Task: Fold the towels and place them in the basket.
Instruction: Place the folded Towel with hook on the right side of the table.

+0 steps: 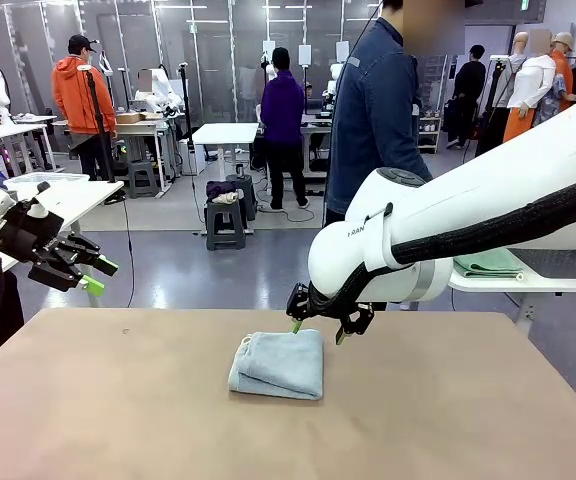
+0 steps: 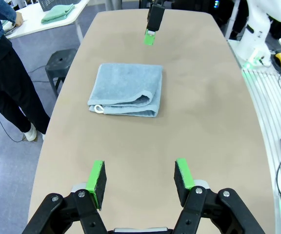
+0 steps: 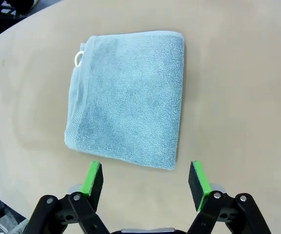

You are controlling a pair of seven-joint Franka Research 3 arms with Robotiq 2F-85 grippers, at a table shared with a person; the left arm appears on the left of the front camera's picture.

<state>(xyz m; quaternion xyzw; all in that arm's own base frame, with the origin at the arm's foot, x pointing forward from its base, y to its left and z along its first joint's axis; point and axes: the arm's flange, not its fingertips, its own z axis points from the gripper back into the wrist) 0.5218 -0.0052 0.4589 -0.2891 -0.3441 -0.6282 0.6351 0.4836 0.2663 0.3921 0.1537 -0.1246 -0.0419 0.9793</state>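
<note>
The towel (image 1: 280,363) lies folded mid-surface, nearer the far edge. The right hand (image 1: 316,331) hovers wide and empty at its near right side. The left hand (image 1: 100,277) hangs wide and empty off the left edge. Folding looks done, so next comes a pinch through all layers.

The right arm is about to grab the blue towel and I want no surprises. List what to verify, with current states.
1. Light blue towel folded, flat on the table: ok.
2. Right gripper open, at the towel's near right side: ok.
3. Left gripper open, empty, away from the towel: ok.
4. Person off the tabletop: ok.
5. Basket within reach: cannot tell.
</note>
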